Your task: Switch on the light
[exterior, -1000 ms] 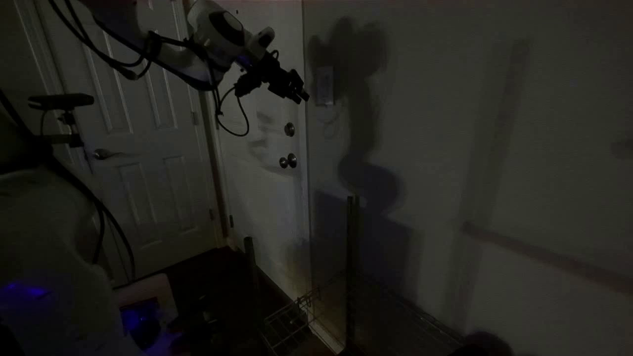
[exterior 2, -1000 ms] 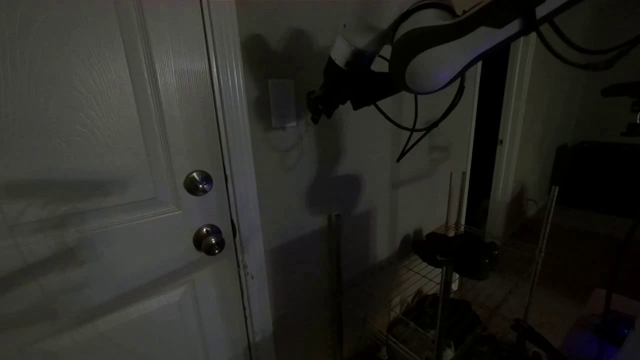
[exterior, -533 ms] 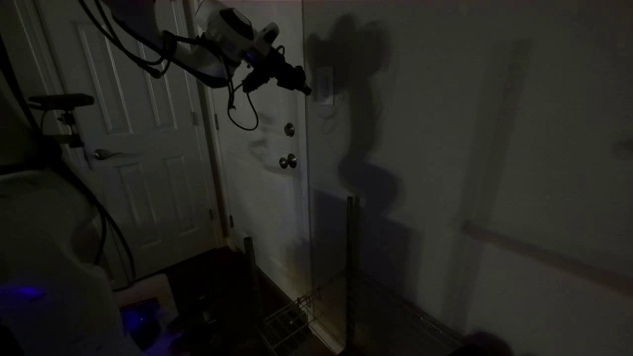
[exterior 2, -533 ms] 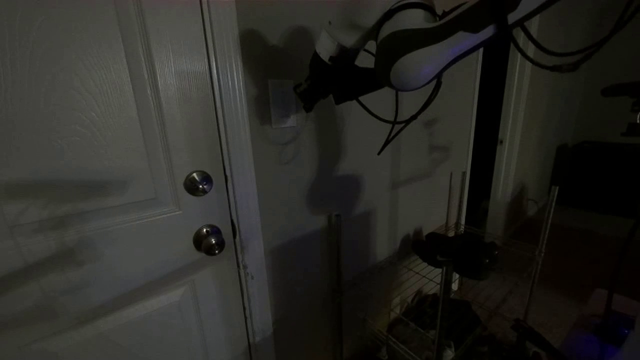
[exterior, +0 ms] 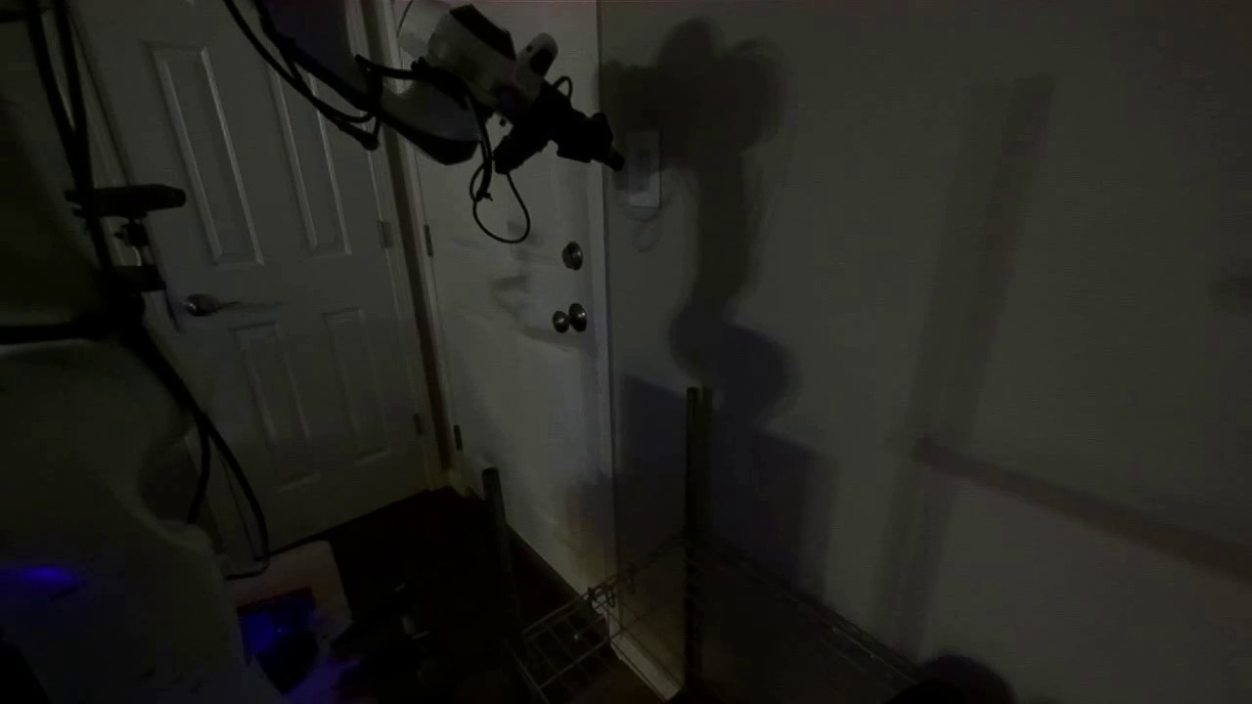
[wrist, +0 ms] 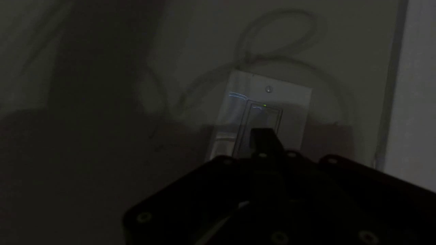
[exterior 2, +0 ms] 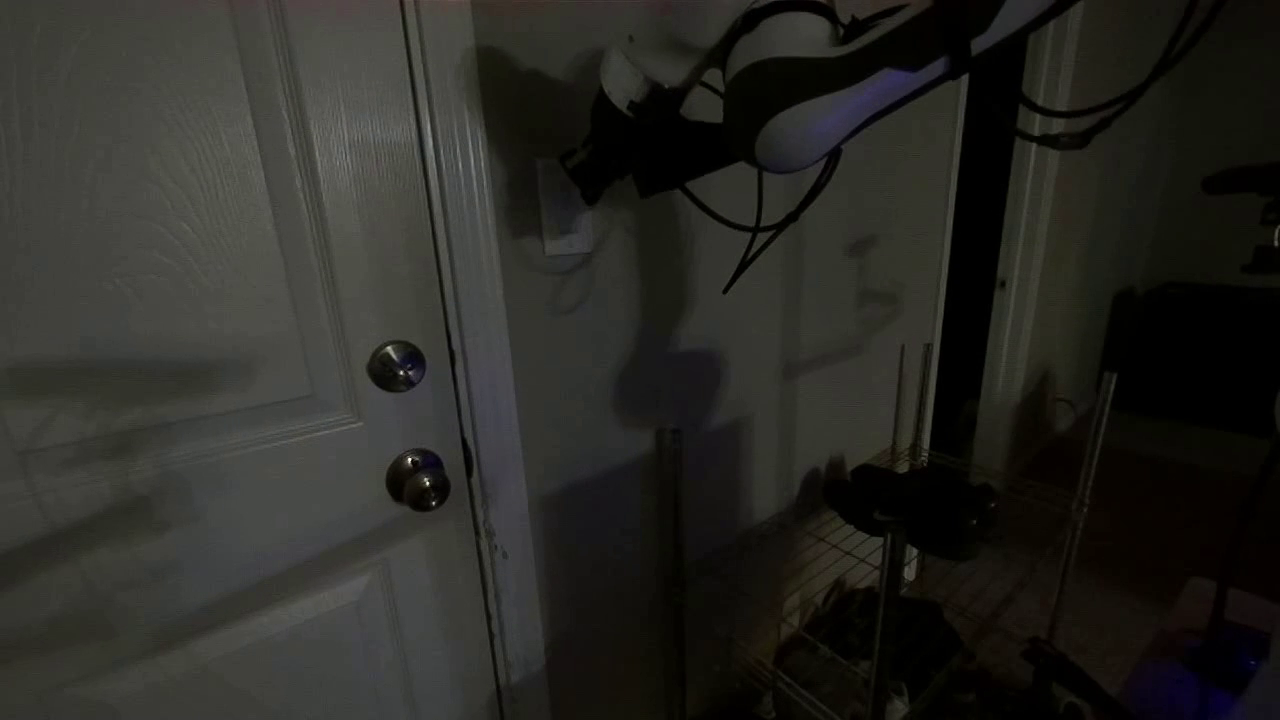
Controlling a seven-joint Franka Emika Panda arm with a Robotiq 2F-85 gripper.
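Note:
The light switch is a white upright wall plate (exterior: 644, 174) beside the door frame, also in an exterior view (exterior 2: 566, 228). In the wrist view the plate (wrist: 295, 98) is tilted, with a rectangular rocker (wrist: 263, 117) and a tiny yellow-green light at the rocker's edge. My gripper (exterior: 616, 160) is at the plate's near side, level with its upper half. In an exterior view the gripper (exterior 2: 577, 182) overlaps the plate's upper part. In the wrist view the gripper (wrist: 264, 132) is shut and empty, its tips covering part of the rocker. Whether they touch it cannot be told. No lamp shows.
A door with a round lock (exterior 2: 397, 366) and a knob (exterior 2: 418, 482) stands beside the plate. A wire rack with metal posts (exterior: 693, 538) stands below. Dark items (exterior 2: 910, 505) lie on the rack. The room is very dark, with arm shadows on the wall.
My gripper has moved toward the wall plate and slightly up, now overlapping it in an exterior view. Its fingertips looked apart one second ago and now look together.

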